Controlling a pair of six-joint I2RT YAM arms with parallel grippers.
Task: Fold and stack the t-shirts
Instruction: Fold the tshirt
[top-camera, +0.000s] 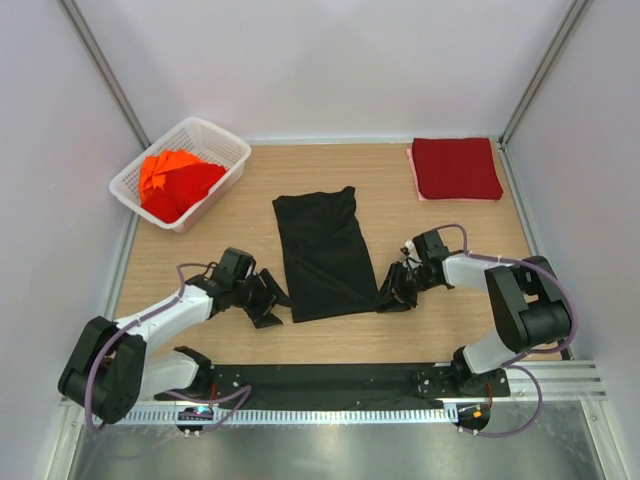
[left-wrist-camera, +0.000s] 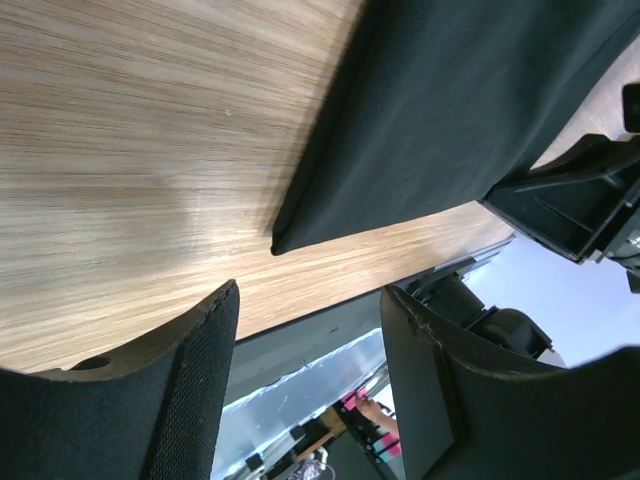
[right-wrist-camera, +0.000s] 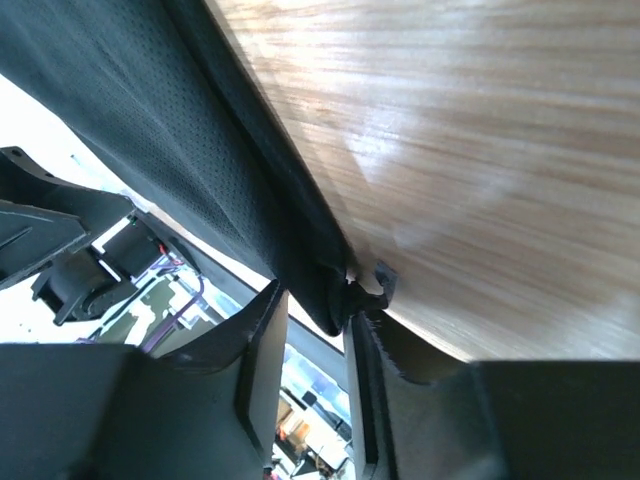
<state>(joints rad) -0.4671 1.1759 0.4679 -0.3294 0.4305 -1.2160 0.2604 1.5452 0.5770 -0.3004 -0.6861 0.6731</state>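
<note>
here, we list what stands on the wooden table (top-camera: 200, 260), containers first.

container: one white plastic lattice basket (top-camera: 228, 143), far left corner, set at an angle. contents: orange-red t-shirts (top-camera: 172, 180), crumpled in a heap, the brighter orange cloth toward the far left of the basket and the redder cloth toward its near right. we cannot count the pieces in the heap.

loose items:
- black t-shirt (top-camera: 322, 255), flat on the table's middle, folded into a long strip that runs from far to near. it is outside the basket.
- dark red t-shirt (top-camera: 456, 167), folded into a neat rectangle at the far right corner, well apart from the basket.

grippers:
- left gripper (top-camera: 268, 300), low over the table just beside the near left corner of the black t-shirt. in the wrist view its fingers (left-wrist-camera: 200, 380) stand spread, with bare wood between them. the cloth's corner lies ahead of them, untouched.
- right gripper (top-camera: 395, 295), low at the near right corner of the black t-shirt. in the wrist view its fingertips (right-wrist-camera: 265, 310) are drawn close together, still part open at the cloth's corner.
</note>
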